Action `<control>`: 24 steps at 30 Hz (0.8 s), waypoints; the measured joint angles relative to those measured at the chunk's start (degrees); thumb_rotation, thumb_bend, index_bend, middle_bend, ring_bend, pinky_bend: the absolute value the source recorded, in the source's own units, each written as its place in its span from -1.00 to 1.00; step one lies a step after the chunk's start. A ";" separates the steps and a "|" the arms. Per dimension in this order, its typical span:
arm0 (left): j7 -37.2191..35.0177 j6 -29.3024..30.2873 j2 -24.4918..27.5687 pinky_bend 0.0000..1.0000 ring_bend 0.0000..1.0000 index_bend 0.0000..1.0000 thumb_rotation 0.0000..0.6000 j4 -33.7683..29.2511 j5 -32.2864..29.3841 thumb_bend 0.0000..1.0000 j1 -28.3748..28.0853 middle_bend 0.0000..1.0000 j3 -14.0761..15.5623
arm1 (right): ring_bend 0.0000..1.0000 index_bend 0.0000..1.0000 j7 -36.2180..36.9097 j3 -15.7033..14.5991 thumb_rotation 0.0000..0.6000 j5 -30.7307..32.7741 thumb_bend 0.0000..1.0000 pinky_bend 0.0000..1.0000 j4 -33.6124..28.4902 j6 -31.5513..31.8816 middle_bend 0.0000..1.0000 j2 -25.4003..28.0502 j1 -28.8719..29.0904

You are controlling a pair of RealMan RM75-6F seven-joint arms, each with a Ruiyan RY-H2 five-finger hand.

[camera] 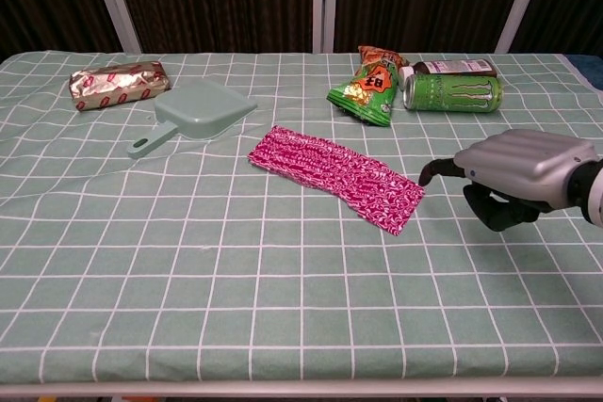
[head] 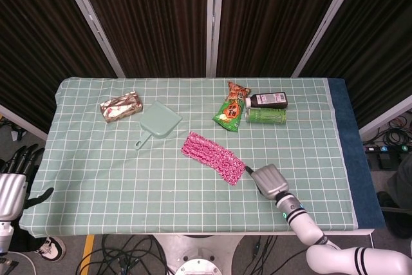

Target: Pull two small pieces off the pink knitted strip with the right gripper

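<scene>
Low over the checked tablecloth point(head: 129, 172), the right hand point(camera: 523, 176) is held empty, fingers curled under, just beside the pink cloth point(camera: 334, 176).

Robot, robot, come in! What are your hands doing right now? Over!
Right hand empty, fingers curled, close beside pink cloth, not touching. Left hand open, off the table edge. Nothing between hand and cloth.

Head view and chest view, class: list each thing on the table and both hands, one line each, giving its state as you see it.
pink cloth: lying flat, unheld
right hand: beside the cloth's near end, holding nothing, fingers curled under
left hand: off the table's edge, fingers apart, holding nothing
green can: on its side
dark bottle: on its side, capped
green snack bag: lying sealed
dustpan: flat, empty
foil packet: lying closed
</scene>
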 measured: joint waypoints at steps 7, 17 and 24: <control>-0.09 -0.03 0.27 -0.53 -0.91 -0.77 1.00 -0.04 -0.26 -0.71 0.04 -0.86 -0.15 | 0.78 -0.66 1.78 0.38 1.00 4.26 1.00 0.60 2.88 -2.35 0.81 -2.26 3.42; -0.61 0.05 0.44 -0.53 -0.91 -0.77 1.00 0.26 -0.58 -0.71 0.21 -0.87 -0.31 | 0.78 -0.76 3.31 -0.86 1.00 7.23 1.00 0.60 5.74 -2.71 0.81 -4.78 6.65; -0.69 -0.02 0.43 -0.53 -0.91 -0.77 1.00 0.33 -0.58 -0.71 0.24 -0.87 -0.30 | 0.78 -0.77 4.46 -2.15 1.00 7.38 1.00 0.60 5.99 -1.83 0.81 -4.69 7.44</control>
